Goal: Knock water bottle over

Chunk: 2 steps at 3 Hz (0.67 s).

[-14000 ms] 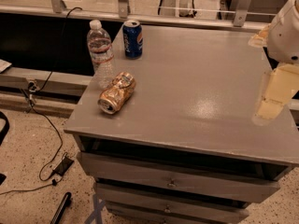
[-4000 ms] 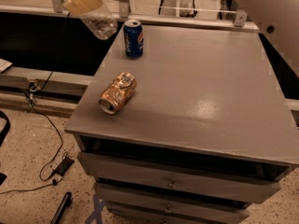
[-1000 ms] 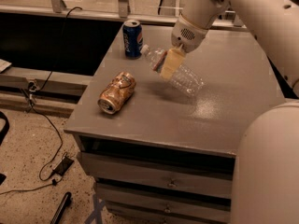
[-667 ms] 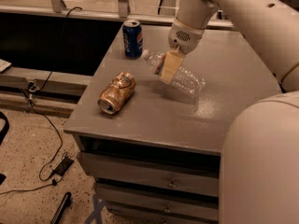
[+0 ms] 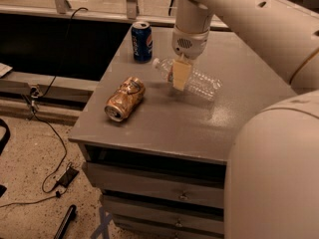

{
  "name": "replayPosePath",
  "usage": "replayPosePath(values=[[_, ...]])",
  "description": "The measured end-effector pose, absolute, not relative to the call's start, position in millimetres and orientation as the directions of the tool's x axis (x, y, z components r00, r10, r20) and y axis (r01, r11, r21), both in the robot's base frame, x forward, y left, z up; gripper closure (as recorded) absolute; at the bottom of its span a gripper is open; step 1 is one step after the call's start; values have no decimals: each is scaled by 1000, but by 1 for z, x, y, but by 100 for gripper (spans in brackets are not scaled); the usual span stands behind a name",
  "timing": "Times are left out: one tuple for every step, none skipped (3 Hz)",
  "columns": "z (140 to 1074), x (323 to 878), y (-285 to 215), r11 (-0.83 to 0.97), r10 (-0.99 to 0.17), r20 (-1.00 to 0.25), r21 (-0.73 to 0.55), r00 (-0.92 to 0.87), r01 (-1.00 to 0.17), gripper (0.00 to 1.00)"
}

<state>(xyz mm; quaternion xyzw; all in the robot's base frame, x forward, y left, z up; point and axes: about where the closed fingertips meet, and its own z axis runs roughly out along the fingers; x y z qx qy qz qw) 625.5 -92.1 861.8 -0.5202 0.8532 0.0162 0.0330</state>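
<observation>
A: where was the water bottle (image 5: 202, 83) spotted?
B: laid sideways on the table (image 5: 164, 121), near the blue can (image 5: 141, 41). gripper (image 5: 180, 76) was parked at its middle, grip couldn't be told tbh.

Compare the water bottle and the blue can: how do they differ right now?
Pose: the water bottle lies on its side; the blue can stands upright.
Look: the water bottle is clear ribbed plastic; the blue can is opaque.
Place: the water bottle is mid-table with the pincer right at its middle; the blue can stands alone near the back left edge.
Shared: both rest on the grey table.
</observation>
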Motion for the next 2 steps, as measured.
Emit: replayPosePath(values=[[860,631,-90,458,-886,-86,-21,-455,-888,12],[858,635,-88,459,-886,-96,-29,-454,-888,0]])
